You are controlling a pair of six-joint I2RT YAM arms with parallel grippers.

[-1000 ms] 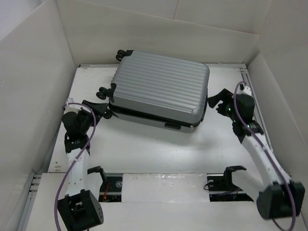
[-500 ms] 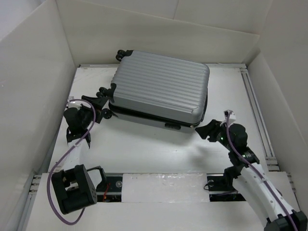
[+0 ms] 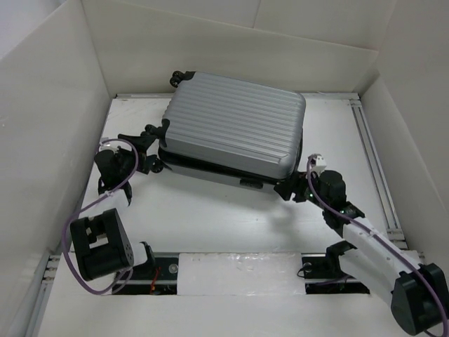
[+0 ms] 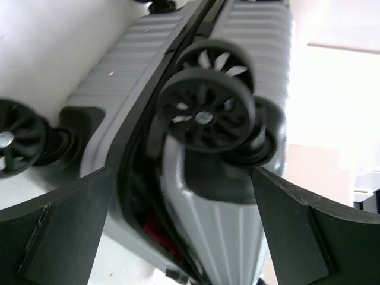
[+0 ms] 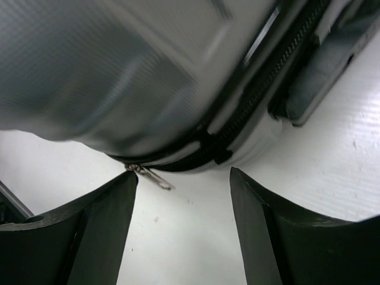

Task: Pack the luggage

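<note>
My left hand (image 3: 142,149), fingers spread, faces the wheeled end of the luggage (image 3: 235,130), one wheel (image 4: 205,116) straight ahead. The case lies flat mid-bench (image 3: 210,225), its long axis running left to right. My right hand (image 3: 287,189), also apart, sits nearer the zipper pull (image 5: 151,176) at the near right corner.

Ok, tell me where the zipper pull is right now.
In the right wrist view, the zipper pull hangs at the near right corner of the luggage, just ahead of the open right gripper.
</note>
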